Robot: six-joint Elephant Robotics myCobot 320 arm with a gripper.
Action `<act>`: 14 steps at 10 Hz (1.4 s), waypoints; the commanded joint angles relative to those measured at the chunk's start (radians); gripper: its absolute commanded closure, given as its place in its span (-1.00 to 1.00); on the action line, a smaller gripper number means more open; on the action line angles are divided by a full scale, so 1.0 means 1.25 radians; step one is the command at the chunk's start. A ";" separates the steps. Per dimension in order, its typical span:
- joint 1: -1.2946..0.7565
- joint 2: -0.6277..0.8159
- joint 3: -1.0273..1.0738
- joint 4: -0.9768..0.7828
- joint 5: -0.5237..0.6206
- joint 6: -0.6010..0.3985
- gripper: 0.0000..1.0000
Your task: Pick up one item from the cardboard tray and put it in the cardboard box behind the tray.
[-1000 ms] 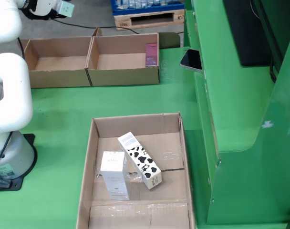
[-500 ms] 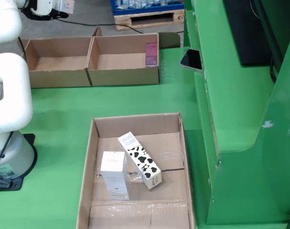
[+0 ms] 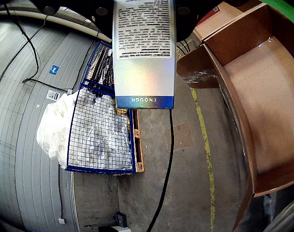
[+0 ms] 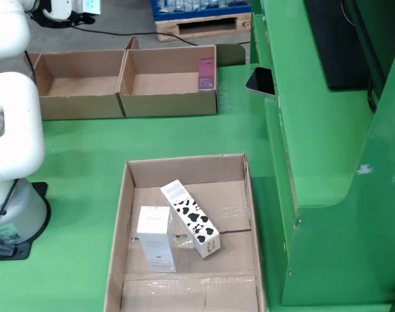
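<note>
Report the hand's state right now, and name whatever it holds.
Hand: closed on a silver box with a blue band, carried over the floor beside a cardboard box.

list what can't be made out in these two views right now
- Gripper: in the fixed overhead view it is cut off by the top left edge; in the gripper-mounted view the held silver box covers the fingers, so the grip itself is unseen.
- Pink item in the right rear box: too small to identify.
- White carton in the tray: print too small to read.
- Rear boxes' near walls: inner faces turned away from the overhead camera.
</note>
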State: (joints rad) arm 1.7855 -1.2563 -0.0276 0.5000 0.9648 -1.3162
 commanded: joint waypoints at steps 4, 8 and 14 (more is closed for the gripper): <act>0.004 0.021 0.022 0.010 -0.009 -0.077 1.00; 0.004 0.021 0.022 0.010 -0.009 -0.096 1.00; 0.004 0.021 0.022 0.010 -0.009 -0.115 1.00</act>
State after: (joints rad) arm 1.7855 -1.2563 -0.0276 0.5000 0.9648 -1.4511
